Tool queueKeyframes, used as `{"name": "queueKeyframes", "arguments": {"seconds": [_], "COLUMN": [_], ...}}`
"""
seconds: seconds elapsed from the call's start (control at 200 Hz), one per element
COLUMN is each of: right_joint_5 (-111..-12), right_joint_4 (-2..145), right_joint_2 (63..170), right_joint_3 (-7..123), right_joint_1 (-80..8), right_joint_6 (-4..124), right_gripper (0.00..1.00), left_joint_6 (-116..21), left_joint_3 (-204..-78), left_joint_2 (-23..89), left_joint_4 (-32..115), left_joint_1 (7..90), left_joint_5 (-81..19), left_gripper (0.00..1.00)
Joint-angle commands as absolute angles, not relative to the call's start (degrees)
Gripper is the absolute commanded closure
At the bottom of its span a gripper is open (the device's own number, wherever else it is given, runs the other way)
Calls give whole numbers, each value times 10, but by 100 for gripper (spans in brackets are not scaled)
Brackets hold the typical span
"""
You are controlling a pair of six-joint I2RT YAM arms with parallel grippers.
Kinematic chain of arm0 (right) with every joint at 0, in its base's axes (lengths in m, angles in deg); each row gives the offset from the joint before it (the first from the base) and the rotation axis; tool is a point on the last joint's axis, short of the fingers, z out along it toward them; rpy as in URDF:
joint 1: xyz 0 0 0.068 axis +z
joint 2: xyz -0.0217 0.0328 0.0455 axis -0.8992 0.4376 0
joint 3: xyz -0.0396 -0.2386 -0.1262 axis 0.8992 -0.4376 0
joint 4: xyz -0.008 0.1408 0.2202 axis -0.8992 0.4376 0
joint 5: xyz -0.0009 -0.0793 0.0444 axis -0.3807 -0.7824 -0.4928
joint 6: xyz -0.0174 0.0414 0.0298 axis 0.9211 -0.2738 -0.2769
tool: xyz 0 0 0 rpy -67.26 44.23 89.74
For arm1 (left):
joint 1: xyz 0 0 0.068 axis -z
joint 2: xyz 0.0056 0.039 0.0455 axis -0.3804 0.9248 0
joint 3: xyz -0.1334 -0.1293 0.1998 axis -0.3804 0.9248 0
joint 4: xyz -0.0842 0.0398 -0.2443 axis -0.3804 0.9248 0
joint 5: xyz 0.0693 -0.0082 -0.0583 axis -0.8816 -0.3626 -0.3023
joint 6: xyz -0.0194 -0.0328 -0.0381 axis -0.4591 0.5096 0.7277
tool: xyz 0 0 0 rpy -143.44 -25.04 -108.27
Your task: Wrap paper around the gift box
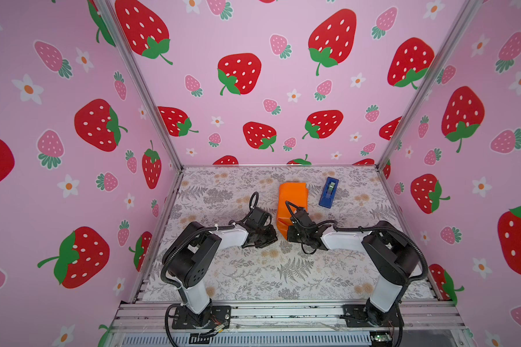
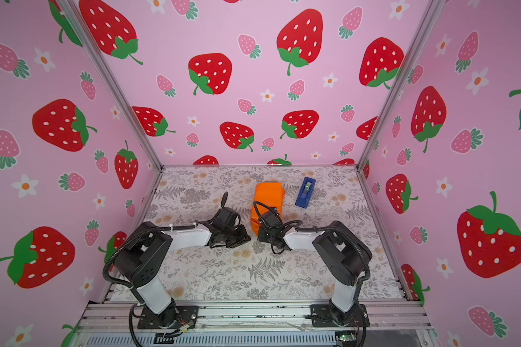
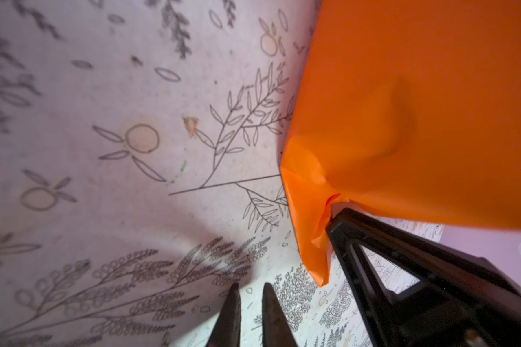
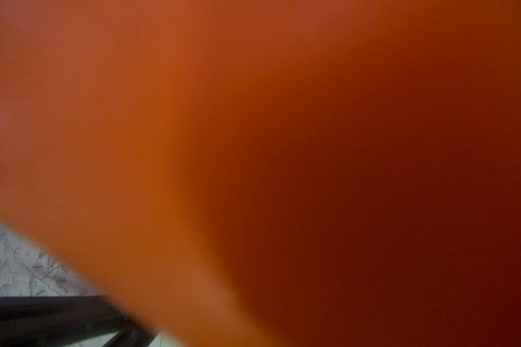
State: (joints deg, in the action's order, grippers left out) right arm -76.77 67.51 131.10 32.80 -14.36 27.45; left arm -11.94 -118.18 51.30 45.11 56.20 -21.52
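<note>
Left gripper (image 3: 250, 303) nearly closed, empty; right gripper (image 3: 333, 223) against paper (image 1: 292, 198) wrapping the box, grip unclear.

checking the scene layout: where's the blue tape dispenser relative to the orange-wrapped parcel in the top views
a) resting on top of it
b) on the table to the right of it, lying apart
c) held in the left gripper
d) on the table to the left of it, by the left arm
b: in both top views the tape dispenser lies on the floral table covering, right of the orange paper with a strip of covering between them.
</note>
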Motion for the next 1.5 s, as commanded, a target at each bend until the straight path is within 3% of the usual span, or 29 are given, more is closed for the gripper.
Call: {"name": "queueKeyframes", "arguments": {"seconds": [0.0,0.35,1.135,1.496], "right_joint_5": [-787,-781,-773,-770], "right_joint_4": [699,700,692,689], "right_joint_2": [1326,1332,1318,1310], "right_joint_3": [339,344,335,330], "right_joint_1": [-140,-142,-148,-148], "right_joint_6": [277,277,271,267], "right_gripper": [86,100,100,100], "left_joint_6": [-114,-21,156,146], "left_joint_3": [-1177,-1151,-1087,-1111], "left_joint_2": [513,567,590,609], "left_joint_4": [442,298,149,154], "left_joint_1": [560,568,599,596], "left_joint_5": [-205,-139,-153,-161], "left_gripper": [82,82,76,83]}}
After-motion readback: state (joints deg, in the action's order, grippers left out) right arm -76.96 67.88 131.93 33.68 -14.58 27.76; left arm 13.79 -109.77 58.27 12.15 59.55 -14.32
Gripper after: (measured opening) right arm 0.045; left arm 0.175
